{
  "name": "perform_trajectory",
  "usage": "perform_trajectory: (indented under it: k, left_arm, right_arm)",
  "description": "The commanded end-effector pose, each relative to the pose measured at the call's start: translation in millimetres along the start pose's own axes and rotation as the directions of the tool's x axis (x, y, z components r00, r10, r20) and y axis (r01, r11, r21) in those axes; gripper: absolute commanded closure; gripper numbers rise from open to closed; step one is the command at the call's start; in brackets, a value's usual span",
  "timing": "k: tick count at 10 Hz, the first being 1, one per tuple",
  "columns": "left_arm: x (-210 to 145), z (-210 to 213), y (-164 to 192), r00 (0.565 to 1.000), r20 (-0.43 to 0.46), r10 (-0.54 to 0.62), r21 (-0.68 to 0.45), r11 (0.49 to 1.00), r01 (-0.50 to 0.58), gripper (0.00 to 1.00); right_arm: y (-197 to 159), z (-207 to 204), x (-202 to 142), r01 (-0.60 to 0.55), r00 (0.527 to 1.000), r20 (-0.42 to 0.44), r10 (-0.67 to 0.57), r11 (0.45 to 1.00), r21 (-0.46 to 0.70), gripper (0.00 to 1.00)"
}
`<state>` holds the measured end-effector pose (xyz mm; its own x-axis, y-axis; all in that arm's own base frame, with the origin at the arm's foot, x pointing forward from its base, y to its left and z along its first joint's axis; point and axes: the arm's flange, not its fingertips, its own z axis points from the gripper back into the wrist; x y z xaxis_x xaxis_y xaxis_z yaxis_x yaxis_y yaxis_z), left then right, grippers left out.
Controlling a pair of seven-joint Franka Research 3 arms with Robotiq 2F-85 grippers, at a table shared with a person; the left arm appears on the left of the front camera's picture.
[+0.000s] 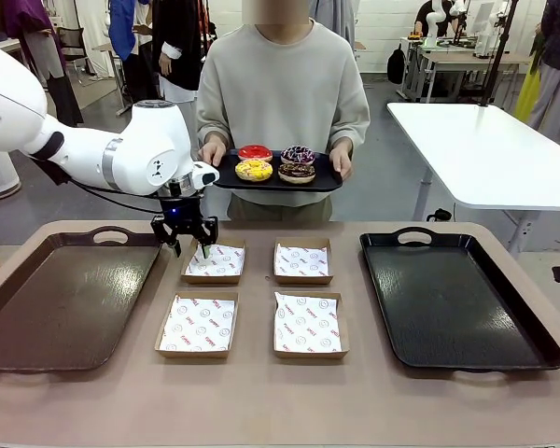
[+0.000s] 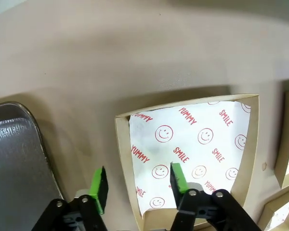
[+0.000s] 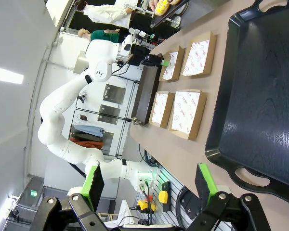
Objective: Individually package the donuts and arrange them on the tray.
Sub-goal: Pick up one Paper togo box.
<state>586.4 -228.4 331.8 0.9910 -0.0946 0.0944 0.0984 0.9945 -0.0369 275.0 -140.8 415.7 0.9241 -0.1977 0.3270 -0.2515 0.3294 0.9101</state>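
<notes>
Left wrist view, left gripper (image 2: 138,181) straddling box (image 2: 124,163)

Four donuts (image 1: 254,170), four boxes (image 1: 198,326), three trays (image 1: 448,299)

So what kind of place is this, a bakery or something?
Probably a robotics lab or workshop, not a bakery: a white robot arm works over a table laid with paper-lined boxes and trays, a bare white worktable stands behind, and the floor is plain grey.
</notes>
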Motion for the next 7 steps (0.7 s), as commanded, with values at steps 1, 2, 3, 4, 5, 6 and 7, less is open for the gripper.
perform_trajectory:
  k: [1, 2, 3, 4, 5, 6, 7]
  left_arm:
    - [2.4, 4.7, -0.3, 1.0, 0.0, -0.005, 0.038, 0.999, 0.005, 1.0]
    - [2.8, 2.9, 0.5, 1.0, -0.006, -0.005, 0.038, 0.999, 0.005, 0.81]
    - [3.2, 1.0, 1.6, 1.0, -0.013, -0.005, 0.038, 0.999, 0.006, 0.9]
    - [3.5, 0.1, 2.8, 1.0, -0.016, -0.004, 0.038, 0.999, 0.005, 1.0]
    - [4.3, -0.5, 4.7, 1.0, -0.02, -0.002, 0.037, 0.999, 0.003, 1.0]
    - [4.6, -0.1, 5.2, 1.0, -0.023, -0.003, 0.033, 0.999, 0.004, 1.0]
    - [4.7, 0.3, 5.6, 1.0, -0.026, -0.004, 0.031, 0.999, 0.005, 1.0]
  right_arm:
    - [0.4, -0.4, 0.4, -0.006, 1.0, 0.0, 0.006, 1.0, 0.011, 0.0]
    - [0.4, -0.4, 0.4, -0.006, 1.0, 0.0, 0.006, 1.0, 0.011, 0.0]
    - [0.4, -0.4, 0.4, -0.006, 1.0, 0.0, 0.006, 1.0, 0.011, 0.0]
    - [0.4, -0.4, 0.4, -0.006, 1.0, 0.0, 0.006, 1.0, 0.011, 0.0]
    - [0.4, -0.4, 0.4, -0.006, 1.0, 0.0, 0.006, 1.0, 0.011, 0.0]
    - [0.4, -0.4, 0.4, -0.006, 1.0, 0.0, 0.006, 1.0, 0.011, 0.0]
    - [0.4, -0.4, 0.4, -0.006, 1.0, 0.0, 0.006, 1.0, 0.011, 0.0]
